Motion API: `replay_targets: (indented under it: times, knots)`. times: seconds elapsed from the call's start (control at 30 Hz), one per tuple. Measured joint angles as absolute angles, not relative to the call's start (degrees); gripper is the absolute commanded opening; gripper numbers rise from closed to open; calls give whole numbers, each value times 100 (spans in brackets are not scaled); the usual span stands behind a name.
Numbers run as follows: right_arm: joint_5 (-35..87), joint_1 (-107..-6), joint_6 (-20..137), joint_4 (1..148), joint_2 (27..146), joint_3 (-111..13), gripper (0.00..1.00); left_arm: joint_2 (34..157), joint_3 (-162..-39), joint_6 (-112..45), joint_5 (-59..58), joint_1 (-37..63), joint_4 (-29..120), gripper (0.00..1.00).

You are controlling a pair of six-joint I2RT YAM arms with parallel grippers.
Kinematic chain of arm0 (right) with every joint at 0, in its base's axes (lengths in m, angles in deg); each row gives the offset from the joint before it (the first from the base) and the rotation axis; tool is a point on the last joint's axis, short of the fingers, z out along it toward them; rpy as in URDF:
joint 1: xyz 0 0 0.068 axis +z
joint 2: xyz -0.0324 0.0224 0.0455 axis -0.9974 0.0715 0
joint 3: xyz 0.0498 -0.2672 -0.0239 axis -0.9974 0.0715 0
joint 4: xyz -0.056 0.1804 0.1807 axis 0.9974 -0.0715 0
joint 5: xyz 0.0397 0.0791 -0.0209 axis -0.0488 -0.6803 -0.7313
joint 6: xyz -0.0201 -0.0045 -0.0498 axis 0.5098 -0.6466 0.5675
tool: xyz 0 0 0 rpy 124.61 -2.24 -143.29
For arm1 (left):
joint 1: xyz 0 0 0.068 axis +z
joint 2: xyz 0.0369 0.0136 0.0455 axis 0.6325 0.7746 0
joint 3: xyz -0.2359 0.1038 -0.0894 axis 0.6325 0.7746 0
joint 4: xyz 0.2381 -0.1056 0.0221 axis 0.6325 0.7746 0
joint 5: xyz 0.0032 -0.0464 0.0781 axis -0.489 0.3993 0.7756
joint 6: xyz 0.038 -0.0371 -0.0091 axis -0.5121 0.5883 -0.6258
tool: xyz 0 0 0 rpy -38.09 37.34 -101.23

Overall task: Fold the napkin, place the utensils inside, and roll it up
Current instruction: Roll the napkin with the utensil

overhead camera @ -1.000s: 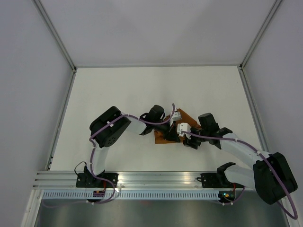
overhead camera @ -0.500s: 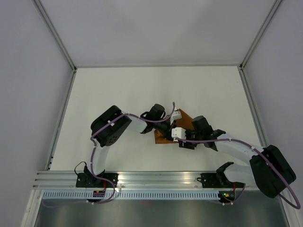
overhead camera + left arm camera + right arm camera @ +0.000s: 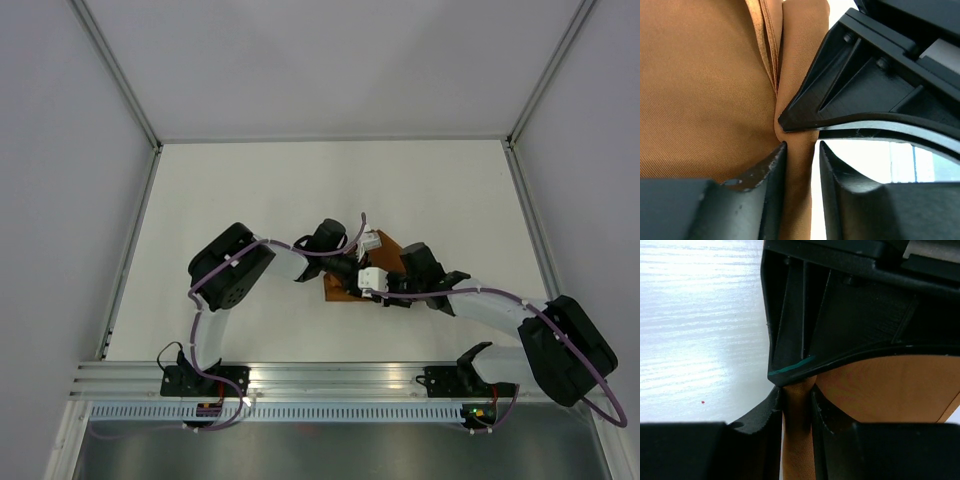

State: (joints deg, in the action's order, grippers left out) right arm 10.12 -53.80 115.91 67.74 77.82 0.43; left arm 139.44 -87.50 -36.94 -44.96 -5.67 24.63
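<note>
Bearing napkin (image 3: 340,291): white table (image 3: 250,190), grey walls (image 3: 50,200).

A rust-orange napkin (image 3: 341,292) folded over on the white table (image 3: 250,190)

The cloth is plain and thin, with a stitched hem along one edge. From above only small bits of it show. One raised fold of it is between the parted tips of the left gripper (image 3: 801,150), and another fold is squeezed in the right gripper (image 3: 796,395).

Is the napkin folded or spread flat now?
Folded: the napkin shows layered hemmed edges in the left wrist view and covers only a small patch from above.
</note>
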Motion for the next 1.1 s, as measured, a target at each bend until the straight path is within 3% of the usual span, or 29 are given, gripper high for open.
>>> replay_targets:
  times: [0.03,0.07,0.1,0.13,0.37,0.77,0.93,1.1]
  knots:
    - [998,-5376,11595,6778,7830,11,8,13905,-8722,-3635,-4461,-547,2466,42]
    - [992,-5374,11598,6776,7871,-22,6,13848,-8669,-3548,-4385,-539,2463,51]
    - [974,-5374,11604,6780,7919,-59,5,13830,-8656,-3537,-4363,-528,2463,51]
    - [959,-5374,11615,6769,7974,-101,5,13767,-8610,-3432,-4337,-504,2461,60]
    - [802,-5420,11687,6667,8396,-457,0,13142,-7994,-2958,-3458,-368,2267,59]
    - [-381,-6139,12253,5071,9742,-1906,0,11304,-5815,-2492,-527,12,783,64]
    - [-967,-6480,12610,3908,10614,-2848,1,10845,-5137,-2792,225,-180,-103,68]
    - [-1369,-6685,12769,2979,11329,-3585,0,10749,-5034,-3911,765,-1000,-326,71]
